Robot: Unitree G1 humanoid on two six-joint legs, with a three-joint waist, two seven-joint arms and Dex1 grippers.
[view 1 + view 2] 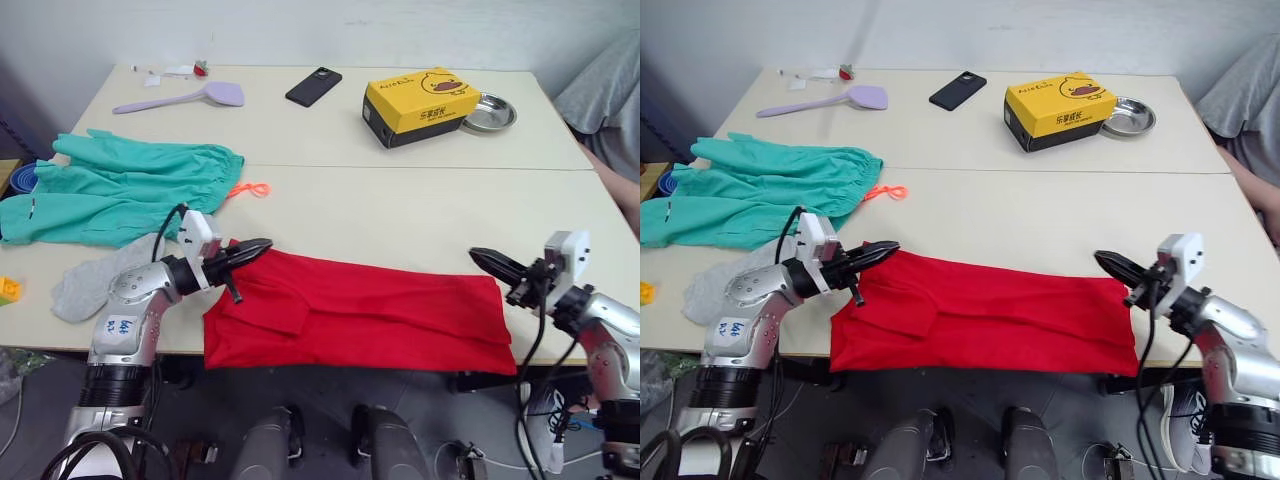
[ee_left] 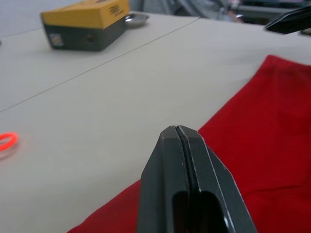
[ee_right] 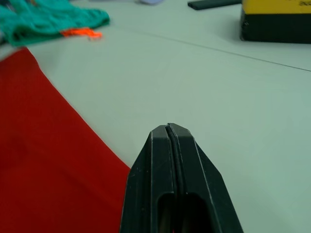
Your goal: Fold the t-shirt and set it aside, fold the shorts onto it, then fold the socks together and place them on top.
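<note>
The left gripper (image 1: 250,247) hangs at the near-left top corner of the t-shirt (image 1: 370,310), fingers pressed together with nothing between them; the right gripper (image 1: 490,260) sits at the opposite far corner, equally pinched on nothing. In the left eye view the red shirt lies as a long band along the near edge of the tabletop (image 1: 400,210), its long axis running from one gripper to the other, so each arm is nearest its own end. The shorts (image 1: 120,185) lie spread to the far left, the grey socks (image 1: 95,280) just beside the left arm.

The right eye view shows a steel bowl (image 1: 1128,116) at the back, which looks empty, touching a yellow box (image 1: 1060,110).

The left wrist view has the cloth just beneath and ahead of its shut tips.

The right wrist view shows the shirt's edge off to one side.
</note>
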